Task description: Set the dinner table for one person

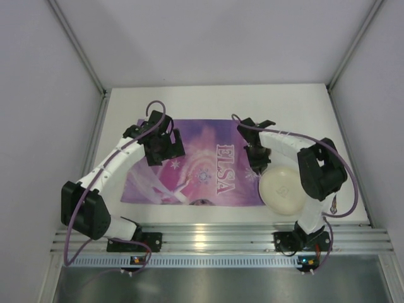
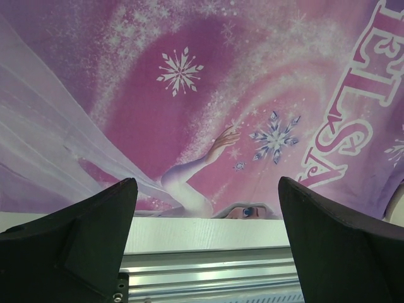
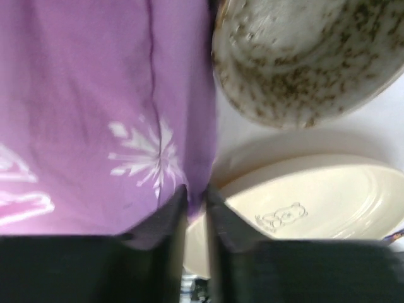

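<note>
— Where does everything stand?
— Your worktop [image 1: 208, 101] carries it all, with its rail at 6 o'clock. The mat [image 1: 196, 148] covers the middle. The plate [image 1: 282, 192] sits at the mat's 4 o'clock, with the bowl [image 3: 303, 57] just beside it.
— And the hands?
— Your left hand [image 2: 207, 183] hangs released over the mat's 9 o'clock. Your right hand [image 3: 197, 192] looks clenched on the mat's 3 o'clock edge.
— What's the risk?
— If you tug that edge, you could shove the plate or bowl, or wrinkle the mat.

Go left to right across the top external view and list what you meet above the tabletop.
left gripper → ELSA lettering → right gripper → cream plate
</note>
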Robot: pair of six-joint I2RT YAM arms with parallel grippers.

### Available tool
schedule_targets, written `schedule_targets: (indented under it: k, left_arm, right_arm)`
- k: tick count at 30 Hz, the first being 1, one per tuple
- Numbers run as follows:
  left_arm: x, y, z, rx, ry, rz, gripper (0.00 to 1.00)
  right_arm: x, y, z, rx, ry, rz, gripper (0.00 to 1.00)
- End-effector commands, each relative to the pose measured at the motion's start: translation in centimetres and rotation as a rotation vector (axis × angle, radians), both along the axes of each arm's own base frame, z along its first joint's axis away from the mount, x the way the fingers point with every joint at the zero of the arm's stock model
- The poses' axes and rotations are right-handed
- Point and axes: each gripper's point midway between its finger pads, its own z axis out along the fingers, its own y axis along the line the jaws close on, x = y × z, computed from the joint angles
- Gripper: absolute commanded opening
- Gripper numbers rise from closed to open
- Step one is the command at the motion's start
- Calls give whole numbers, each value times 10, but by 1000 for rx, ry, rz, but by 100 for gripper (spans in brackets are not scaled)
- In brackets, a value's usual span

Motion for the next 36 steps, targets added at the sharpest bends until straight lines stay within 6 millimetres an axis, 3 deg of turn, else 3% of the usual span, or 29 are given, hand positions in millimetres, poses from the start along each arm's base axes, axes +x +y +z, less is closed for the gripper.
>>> schedule_targets:
  k: [1,5,7,9,11,17,20,25,31,36]
  left_arm:
    - [16,-8,14,-33,-65,-12,99]
    - [18,-9,14,-35,-69,-12,99]
    - [18,-9,15,-37,-71,-10,99]
    - [19,-9,14,-37,-72,-8,99]
    - [19,-10,13,-37,-70,-9,99]
    - [16,-7,13,-33,-72,-3,99]
    - [14,-2,13,-13,-80,0,99]
    - [17,20,5,62,-81,24,99]
    - [11,64,-40,71,28,98,99]
    - [10,83,-60,78,60,124,99]
  right_arm:
    - [2,25,49,129,-68,49,23]
    - [9,22,87,132,-147,33,57]
    - [11,15,103,109,-179,23,68]
    - [15,1,113,67,-220,2,70]
    - [21,-17,116,31,-244,-35,70]
    - [38,-72,94,28,-191,-218,66]
    - [50,-83,83,64,-166,-280,62]
    - [74,-72,71,113,-155,-285,59]
    - [92,-59,49,152,-109,-286,56]
    - [101,-61,35,127,-101,-286,55]
